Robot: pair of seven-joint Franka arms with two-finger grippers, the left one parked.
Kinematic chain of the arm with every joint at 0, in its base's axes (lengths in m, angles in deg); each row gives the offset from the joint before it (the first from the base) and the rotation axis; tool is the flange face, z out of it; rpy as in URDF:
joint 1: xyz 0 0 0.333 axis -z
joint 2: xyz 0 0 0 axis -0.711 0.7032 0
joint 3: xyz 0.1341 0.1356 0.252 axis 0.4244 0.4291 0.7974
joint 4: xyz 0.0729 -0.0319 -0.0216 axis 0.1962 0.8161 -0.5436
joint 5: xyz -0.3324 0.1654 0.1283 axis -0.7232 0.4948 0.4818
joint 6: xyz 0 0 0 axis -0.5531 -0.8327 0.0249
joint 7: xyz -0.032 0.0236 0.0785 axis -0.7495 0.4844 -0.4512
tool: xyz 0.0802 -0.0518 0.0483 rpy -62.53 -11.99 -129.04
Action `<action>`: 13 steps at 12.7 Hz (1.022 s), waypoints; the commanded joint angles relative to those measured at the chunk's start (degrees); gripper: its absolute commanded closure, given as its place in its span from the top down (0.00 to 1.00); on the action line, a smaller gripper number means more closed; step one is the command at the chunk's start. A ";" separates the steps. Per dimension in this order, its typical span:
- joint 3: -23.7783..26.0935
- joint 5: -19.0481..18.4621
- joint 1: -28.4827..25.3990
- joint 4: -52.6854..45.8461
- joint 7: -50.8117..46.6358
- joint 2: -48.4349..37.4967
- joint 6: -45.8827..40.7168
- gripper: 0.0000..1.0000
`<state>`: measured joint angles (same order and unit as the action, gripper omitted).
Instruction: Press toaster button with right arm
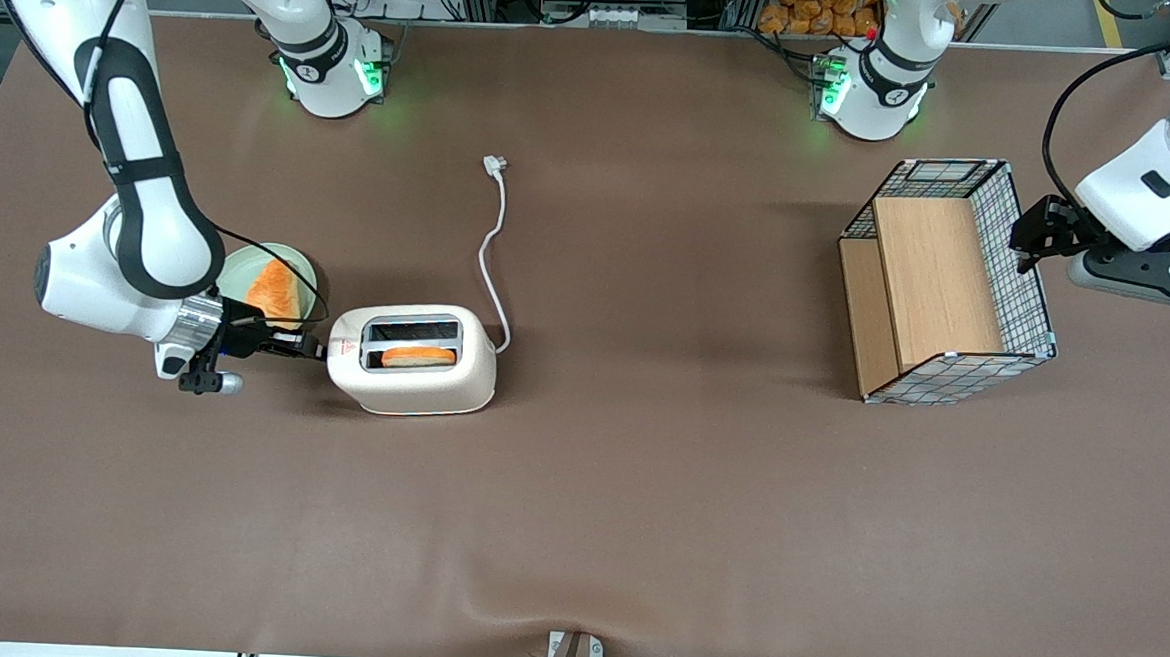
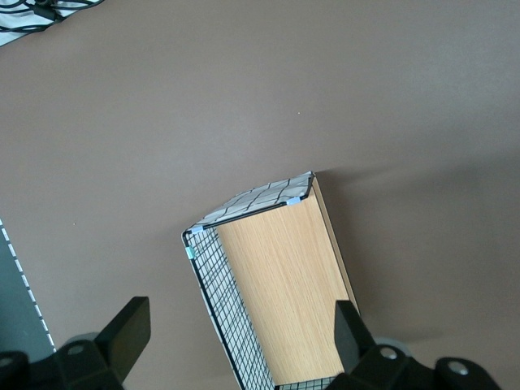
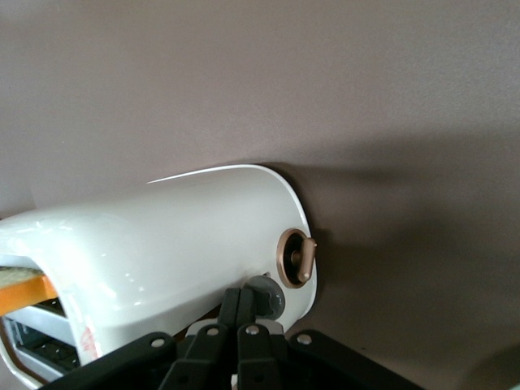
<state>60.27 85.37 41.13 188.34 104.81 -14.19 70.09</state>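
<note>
The cream toaster [image 1: 413, 360] stands on the brown table with a bread slice [image 1: 419, 356] in the slot nearer the front camera. My right arm [image 1: 145, 215] reaches in low from the working arm's end. My gripper [image 1: 310, 349] is at the toaster's short end, by the red triangle mark [image 1: 347, 348]. In the right wrist view the gripper [image 3: 241, 299] is shut with nothing between the fingers. Its tips lie against the toaster [image 3: 162, 244] and touch the grey round toaster button [image 3: 268, 297]. A copper dial [image 3: 296, 257] sits just above that button.
A pale green plate [image 1: 238, 270] with an orange bread slice [image 1: 274, 292] lies close beside my wrist. The white cord [image 1: 489, 253] and plug [image 1: 494, 166] run away from the toaster toward the arm bases. A wire-mesh basket [image 1: 1024, 261] with wooden boards stands toward the parked arm's end, and it also shows in the left wrist view [image 2: 219, 301].
</note>
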 commanded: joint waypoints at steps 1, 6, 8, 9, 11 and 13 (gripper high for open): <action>0.29 2.75 0.32 0.58 4.69 2.03 0.57 0.00; 0.29 5.31 0.40 0.58 6.81 3.96 0.75 0.00; 0.29 5.75 0.40 0.67 6.99 4.23 1.62 0.00; 0.29 5.75 0.40 0.58 6.73 4.23 1.63 0.00; 0.20 5.66 0.40 0.49 6.37 3.44 1.10 0.27; 0.20 5.23 1.02 0.67 6.11 0.11 0.84 0.47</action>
<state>59.79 89.42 41.60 188.35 109.09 -12.54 70.09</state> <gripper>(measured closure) 0.727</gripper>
